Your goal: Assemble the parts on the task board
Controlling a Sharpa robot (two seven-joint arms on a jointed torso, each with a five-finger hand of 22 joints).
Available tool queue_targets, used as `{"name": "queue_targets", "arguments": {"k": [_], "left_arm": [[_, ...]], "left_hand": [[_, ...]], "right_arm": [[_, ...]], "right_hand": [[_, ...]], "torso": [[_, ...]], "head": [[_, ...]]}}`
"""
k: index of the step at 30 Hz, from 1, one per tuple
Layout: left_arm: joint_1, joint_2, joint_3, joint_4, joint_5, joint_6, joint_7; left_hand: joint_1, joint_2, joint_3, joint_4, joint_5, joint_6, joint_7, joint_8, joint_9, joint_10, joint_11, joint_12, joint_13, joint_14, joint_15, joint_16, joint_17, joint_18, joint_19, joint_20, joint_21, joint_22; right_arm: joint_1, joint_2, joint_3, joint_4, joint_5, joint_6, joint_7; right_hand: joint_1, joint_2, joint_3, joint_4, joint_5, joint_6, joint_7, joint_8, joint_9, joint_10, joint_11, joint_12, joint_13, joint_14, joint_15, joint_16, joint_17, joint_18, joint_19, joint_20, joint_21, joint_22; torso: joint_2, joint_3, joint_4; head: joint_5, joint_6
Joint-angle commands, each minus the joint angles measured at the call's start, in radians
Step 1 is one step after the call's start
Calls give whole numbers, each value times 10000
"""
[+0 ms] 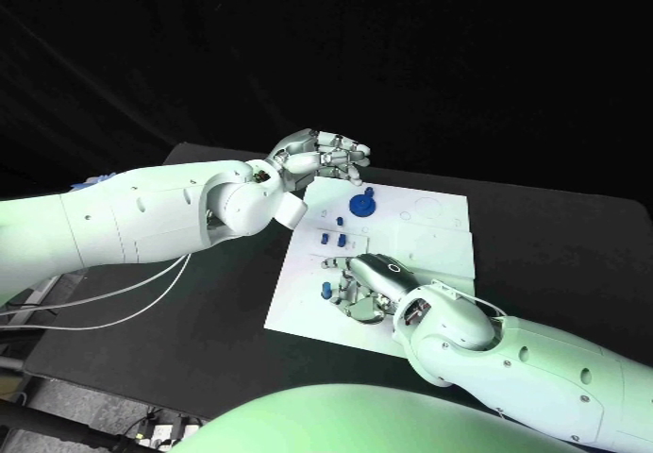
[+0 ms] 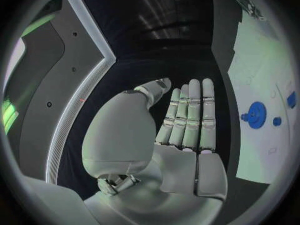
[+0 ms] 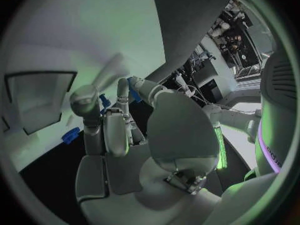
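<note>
Looks like the pick-up step: the right hand is down over the small blue parts on the white board, can't tell if it's gripping one, while the left hand hovers empty, fingers straight, so next comes a clean lift.

Both arms: smooth, rounded white shells, bulging at the joints. Left arm: thin pale cables trail from beneath it; small brass-coloured fitting near the wrist. Left hand and right hand: silver, segmented fingers with dark seams. Right hand back carries a glossy black oval panel. Wrist mount shows exposed metal bracket.
</note>
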State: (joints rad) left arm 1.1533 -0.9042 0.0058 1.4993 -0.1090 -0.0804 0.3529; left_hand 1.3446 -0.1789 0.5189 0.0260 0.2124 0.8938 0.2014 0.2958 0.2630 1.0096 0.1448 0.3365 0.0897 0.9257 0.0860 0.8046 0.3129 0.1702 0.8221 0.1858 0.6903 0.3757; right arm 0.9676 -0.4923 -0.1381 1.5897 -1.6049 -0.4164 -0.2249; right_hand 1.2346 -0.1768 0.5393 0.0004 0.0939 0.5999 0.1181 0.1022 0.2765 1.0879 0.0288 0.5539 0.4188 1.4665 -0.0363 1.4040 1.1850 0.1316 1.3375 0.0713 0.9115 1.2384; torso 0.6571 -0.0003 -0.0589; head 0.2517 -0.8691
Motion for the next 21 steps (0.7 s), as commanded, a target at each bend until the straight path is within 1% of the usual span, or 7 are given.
{"name": "queue_targets", "arguments": {"k": [1, 3, 5, 10, 12, 16, 21], "left_arm": [[5, 16, 5, 13, -35, 211, 8], [5, 13, 4, 14, -38, 221, 2], [4, 18, 4, 4, -39, 223, -1], [4, 8, 2, -12, -42, 224, -2], [3, -10, -6, -37, -42, 214, -2], [3, -27, -30, -106, -42, 195, -1], [1, -33, -63, -165, -40, 185, 7]], "left_hand": [[-20, 66, 12, -6, 46, -80, 12, -46, 16, -85, -12, 41, 12, -69, 12, 66, 16, 98, 26, 42, -69, -9], [-20, 66, 12, -6, 46, -80, 12, -46, 16, -85, -12, 41, 12, -69, 12, 66, 16, 98, 26, 42, -69, -9], [-20, 66, 12, -6, 46, -80, 12, -46, 16, -85, -12, 41, 12, -69, 12, 66, 16, 98, 26, 42, -69, -9], [-20, 66, 12, -6, 46, -80, 12, -46, 16, -85, -12, 41, 12, -69, 12, 66, 16, 98, 26, 42, -69, -9], [-24, 71, 12, -2, 43, -85, 13, -47, 18, -93, -10, 41, 12, -68, 12, 70, 18, 99, 30, 43, -71, -10], [-24, 71, 12, -2, 43, -85, 13, -47, 18, -93, -10, 41, 12, -68, 12, 70, 18, 99, 30, 43, -71, -10], [-28, 71, 11, -1, 41, -86, 13, -46, 19, -97, -10, 42, 13, -68, 13, 73, 20, 99, 32, 44, -74, -11]], "right_arm": [[-9, -125, 0, 112, 65, -605, 298], [-5, -272, 5, 220, 240, -935, 574], [15, -490, 24, 364, 622, -1297, 1174], [233, -1181, 95, 767, 2321, -1737, 2884], [468, -1619, 120, 991, 3343, -1684, 3490], [948, -2501, 141, 1418, 5063, -1222, 4112], [1367, -3591, 147, 1865, 6274, -735, 4196]], "right_hand": [[15, -104, -57, 10, -46, -182, -35, -70, -64, -46, -3, 50, 48, 306, -56, 28, 4, -35, 11, -53, -35, 13], [19, -99, -89, 28, -35, 20, 18, -16, 20, -46, 9, 101, 97, 307, -55, 27, 3, -42, 20, -61, -30, 23], [160, -28, -80, 3, 17, 804, 150, 226, 316, -29, 63, 257, 234, 290, -18, -10, -67, -41, -2, -48, -125, -3], [498, 214, 140, -102, 68, 1550, 341, 509, 526, -189, 341, 683, 626, 330, 195, 85, 121, -104, 95, 87, 67, 154], [462, 220, 151, -67, 107, 1961, 513, 717, 596, -309, 480, 812, 756, 320, 315, 91, 118, -108, 82, 184, 35, 167], [406, 247, 158, -7, 195, 2338, 593, 909, 649, -425, 545, 910, 854, 312, 377, 111, 149, -92, 55, 257, -9, 177], [260, 274, 34, 128, 325, 2548, 547, 1097, 696, -309, 513, 1324, 1134, 350, 368, 202, 298, -138, 190, 291, 360, 392]], "torso": [[-9, -1, -2], [-15, -1, -9], [-26, -5, -23], [-82, -17, -58], [-126, -10, -113], [-183, -6, -181], [-264, -2, -262]], "head": [[-40, 22], [-68, 33], [-106, 40], [-242, 81], [-293, 117], [-423, 158], [-657, 203]]}}
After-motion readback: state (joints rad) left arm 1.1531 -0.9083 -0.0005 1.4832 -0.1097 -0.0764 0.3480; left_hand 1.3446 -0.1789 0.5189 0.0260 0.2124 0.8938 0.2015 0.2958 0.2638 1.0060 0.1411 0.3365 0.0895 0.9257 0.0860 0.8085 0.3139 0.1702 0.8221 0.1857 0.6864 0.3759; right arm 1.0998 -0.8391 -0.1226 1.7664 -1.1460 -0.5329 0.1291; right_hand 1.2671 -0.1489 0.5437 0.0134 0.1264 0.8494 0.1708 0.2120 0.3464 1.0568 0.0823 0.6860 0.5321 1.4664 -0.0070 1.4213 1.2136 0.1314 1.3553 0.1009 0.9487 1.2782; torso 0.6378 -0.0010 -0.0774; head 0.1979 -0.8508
